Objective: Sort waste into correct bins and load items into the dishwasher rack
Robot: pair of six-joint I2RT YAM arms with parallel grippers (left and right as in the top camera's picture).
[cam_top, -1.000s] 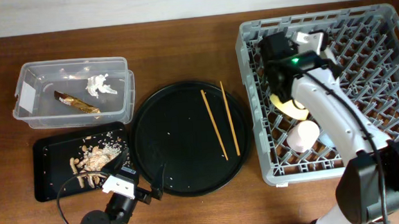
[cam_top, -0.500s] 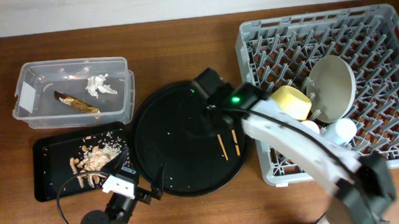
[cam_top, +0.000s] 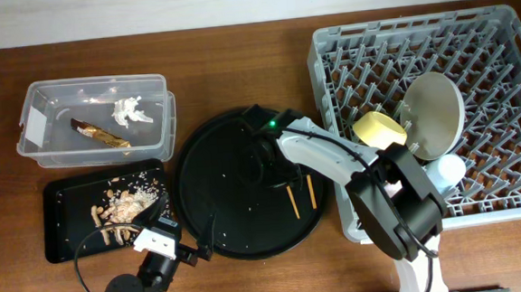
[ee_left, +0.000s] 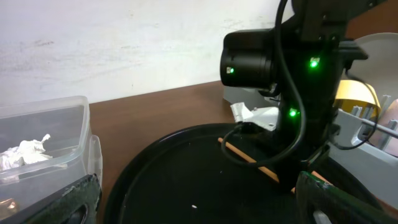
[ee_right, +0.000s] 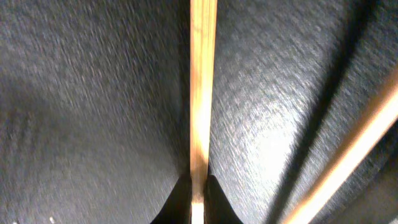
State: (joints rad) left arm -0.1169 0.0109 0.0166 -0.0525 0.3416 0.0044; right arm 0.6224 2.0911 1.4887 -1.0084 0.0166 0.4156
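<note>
White right arm (cam_top: 323, 157) with black joints; green LEDs lit.

The rack (cam_top: 324, 115) sits right on the table (cam_top: 237, 66). The round tray (cam_top: 218, 194) lies centre, with the chopsticks (cam_top: 292, 201) on it. The tub (cam_top: 59, 108) is far left, the shallow tray (cam_top: 66, 230) near left.

The right arm (cam_top: 334, 160) stretches from its base, off the tray's (cam_top: 211, 230) lower right edge, up and left over the tray's middle, with the wrist bent down. The right gripper (cam_top: 263, 164) sits low against the tray's surface, its two dark fingertips (ee_right: 177, 202) closed on either side of a chopstick (ee_right: 203, 93). The left arm (cam_top: 154, 261) is folded low just off the tray's lower left rim. The left gripper (ee_left: 199, 208) points across the tray, fingers (ee_left: 74, 199) spread wide and holding nothing.
</note>
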